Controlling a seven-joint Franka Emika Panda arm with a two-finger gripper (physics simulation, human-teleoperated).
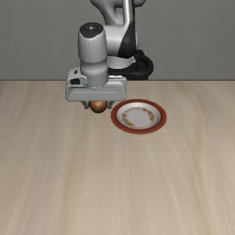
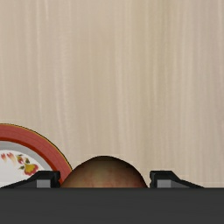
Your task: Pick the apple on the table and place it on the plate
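A brownish-red apple (image 1: 98, 108) sits between the fingers of my gripper (image 1: 98, 104), which is shut on it from both sides. The white plate (image 1: 139, 117), with its red rim and small painted fruit motifs, lies on the wooden table just to the exterior view's right of the apple. In the wrist view the apple (image 2: 105, 173) bulges up between the two dark fingertips (image 2: 45, 182), and the plate's red rim (image 2: 39, 144) curves close beside it. I cannot tell whether the apple rests on the table or hangs slightly above it.
The light wooden table (image 1: 117, 184) stretches wide in front of the plate and to both sides. A grey wall stands behind the robot's base.
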